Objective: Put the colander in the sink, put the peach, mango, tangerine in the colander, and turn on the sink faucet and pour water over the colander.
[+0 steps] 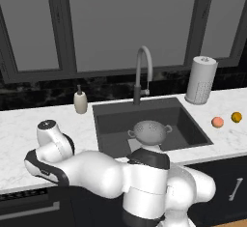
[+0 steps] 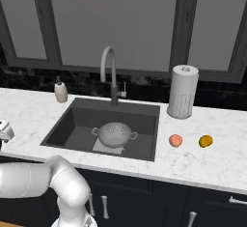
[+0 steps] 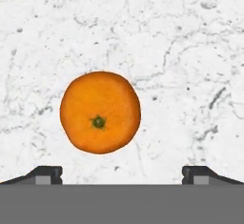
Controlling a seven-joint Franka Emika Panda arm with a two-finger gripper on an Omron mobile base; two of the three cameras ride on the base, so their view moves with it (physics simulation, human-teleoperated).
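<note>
Vivid orange against white marble: the tangerine (image 3: 100, 112) lies on the bench (image 3: 190, 51) directly ahead of the jaws (image 3: 122, 173), a little toward the left fingertip, its green stem speck facing the hand camera. The jaws stand wide apart and empty, the two dark tips well clear of the fruit on either side.

The colander (image 2: 115, 134) already sits in the sink (image 2: 72, 120), below the sink faucet (image 2: 110, 71). The peach (image 2: 175, 140) and the mango (image 2: 205, 141) rest on the bench on the far side of the sink, well away from the jaws.

The tangerine is probably light and firm, with a slightly yielding skin, but being round it may roll if one tip meets it first. A centred hold across its widest girth, with the fingers closing evenly and gently, looks safest; pinching near the top could squirt it out.
</note>
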